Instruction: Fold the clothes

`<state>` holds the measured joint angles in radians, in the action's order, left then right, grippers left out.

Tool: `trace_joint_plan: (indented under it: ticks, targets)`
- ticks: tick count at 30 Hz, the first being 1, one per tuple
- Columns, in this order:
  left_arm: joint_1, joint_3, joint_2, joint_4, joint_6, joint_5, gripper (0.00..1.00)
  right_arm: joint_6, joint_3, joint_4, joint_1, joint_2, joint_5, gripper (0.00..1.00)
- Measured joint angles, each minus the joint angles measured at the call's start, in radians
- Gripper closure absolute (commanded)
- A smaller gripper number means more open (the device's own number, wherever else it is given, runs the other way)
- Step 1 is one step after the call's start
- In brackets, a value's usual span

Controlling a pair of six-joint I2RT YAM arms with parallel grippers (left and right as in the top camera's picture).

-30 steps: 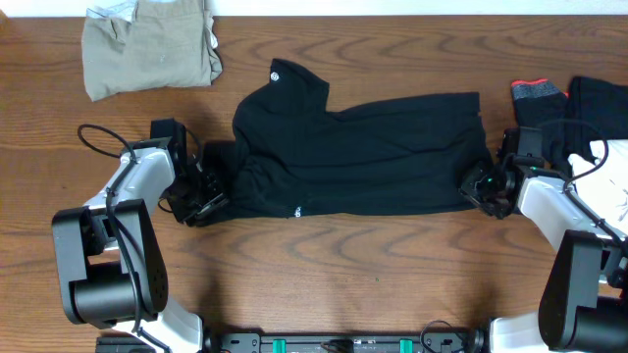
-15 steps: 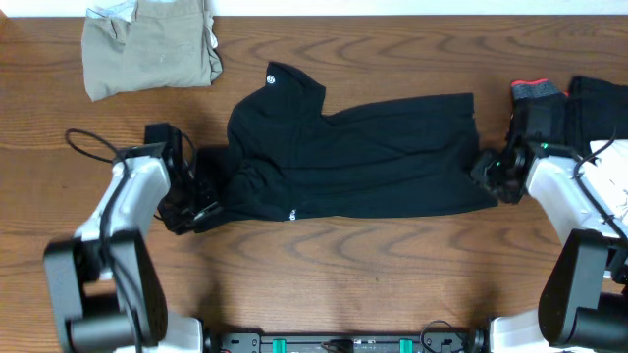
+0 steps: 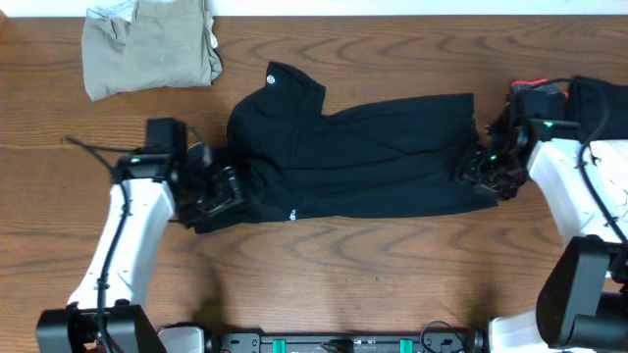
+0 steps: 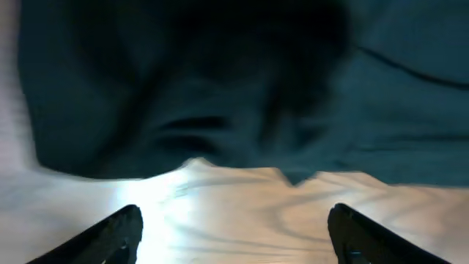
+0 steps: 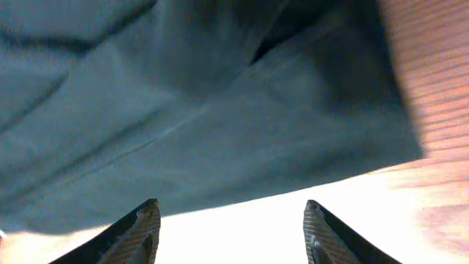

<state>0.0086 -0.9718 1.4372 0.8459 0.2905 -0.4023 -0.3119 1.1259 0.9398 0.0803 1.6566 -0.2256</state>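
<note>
The black garment (image 3: 363, 157) of the clothes lies flat and long across the table's middle, its small round white logo (image 3: 275, 71) at the upper left. My left gripper (image 3: 221, 191) stands open at the garment's left end. In the left wrist view only bare wood shows between the fingers (image 4: 117, 235), and the black fabric (image 4: 220, 88) lies just beyond them. My right gripper (image 3: 481, 175) is open at the garment's right end. In its wrist view, the right gripper (image 5: 233, 231) has nothing between its tips, and the cloth's edge (image 5: 220, 110) lies just ahead.
A khaki garment (image 3: 147, 49) lies bunched at the back left. At the back right sits a dark piece with red-orange trim (image 3: 538, 90) beside another black garment (image 3: 599, 98). A black cable (image 3: 88, 147) trails from the left arm.
Both grippers have opened and let go of the black garment's ends. The left gripper has shifted right toward the cloth; the right one has moved up a little along the garment's edge.
</note>
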Motion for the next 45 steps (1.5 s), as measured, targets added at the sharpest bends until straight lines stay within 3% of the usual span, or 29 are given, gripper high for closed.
trace_joint_plan:
  ticks: [11,20,23,27,29,45]
  targets:
    - [-0.106,0.0,0.042,-0.245,0.104,-0.051,0.15,0.017,-0.037,-0.003,-0.013,0.0,-0.027,0.38]
    - [-0.109,0.0,0.198,-0.315,0.147,-0.059,0.16,0.017,-0.037,-0.004,-0.013,0.0,-0.033,0.38]
    - [-0.109,0.0,0.233,-0.34,0.153,-0.06,0.33,0.018,-0.037,-0.004,-0.013,0.0,-0.033,0.38]
    - [-0.109,0.0,0.241,-0.368,0.159,-0.06,0.78,0.018,-0.037,-0.007,-0.013,0.0,-0.032,0.38]
    - [-0.109,0.0,0.241,-0.381,0.157,-0.061,0.85,0.018,-0.037,-0.007,-0.013,0.0,-0.03,0.38]
    - [-0.056,0.0,0.24,-0.381,0.195,-0.028,0.86,-0.032,-0.228,-0.174,-0.013,0.002,0.046,0.51]
